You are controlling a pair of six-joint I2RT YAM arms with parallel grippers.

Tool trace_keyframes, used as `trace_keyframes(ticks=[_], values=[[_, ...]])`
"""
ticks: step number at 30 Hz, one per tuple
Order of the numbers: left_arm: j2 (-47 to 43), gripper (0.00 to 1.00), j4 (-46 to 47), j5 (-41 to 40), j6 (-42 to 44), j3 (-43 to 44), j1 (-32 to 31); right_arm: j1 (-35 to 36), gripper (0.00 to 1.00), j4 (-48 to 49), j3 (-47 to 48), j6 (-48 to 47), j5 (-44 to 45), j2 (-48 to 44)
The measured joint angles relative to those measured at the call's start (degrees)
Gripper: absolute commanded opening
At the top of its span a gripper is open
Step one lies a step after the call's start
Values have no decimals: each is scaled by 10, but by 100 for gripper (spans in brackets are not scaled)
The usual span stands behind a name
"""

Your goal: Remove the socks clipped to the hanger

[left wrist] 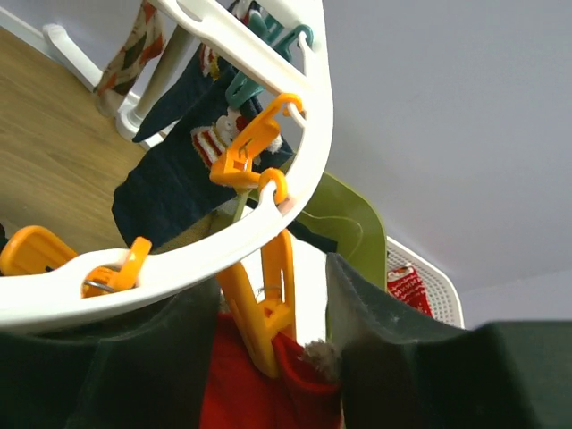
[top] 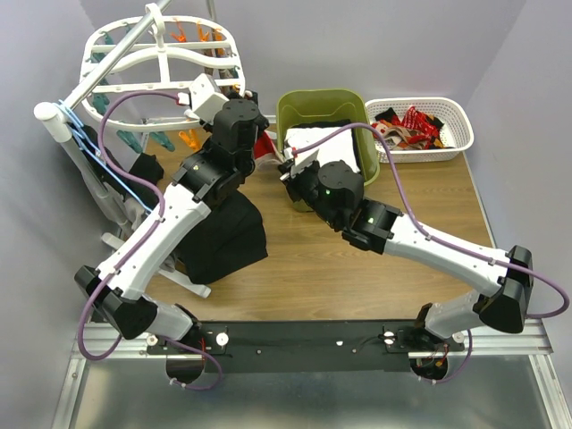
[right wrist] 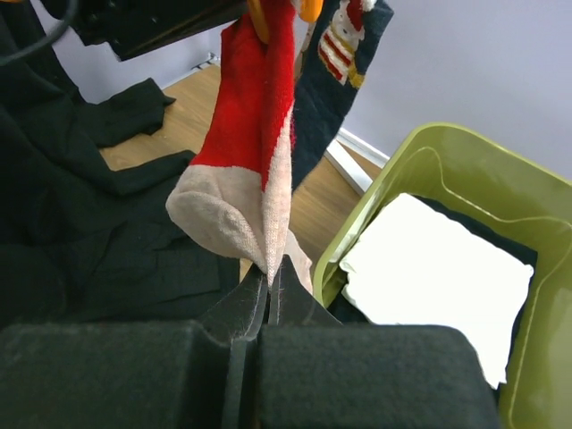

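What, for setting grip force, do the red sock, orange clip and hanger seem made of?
The red sock looks like matte knit fabric, its cream toe fuzzy with looped pile; probably cotton blend. The orange clip looks like moulded plastic, smooth and slightly glossy. The hanger looks like rigid white plastic, smooth, with moulded slots.

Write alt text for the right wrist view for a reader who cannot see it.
The right gripper is shut on the beige toe of a red sock hanging from an orange clip, a navy patterned sock beside it. A green bin holding a white cloth fills the frame's right, a black garment its left.
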Motion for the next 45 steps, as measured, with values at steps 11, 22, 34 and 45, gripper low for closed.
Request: trace_keyframes(ticks=[11,22,34,45], values=[[-12,0,71,-5,72,-47,0,4,1,30,-27,-15,0,-20],[-66,0,137,45,111,-92,0,5,1,43,-45,-13,26,-20],[-69,0,151,73,154,-96,0,2,1,74,-109,24,88,-36],[-93,69,196,108,155,-144,20,-2,1,47,-81,38,57,-45]])
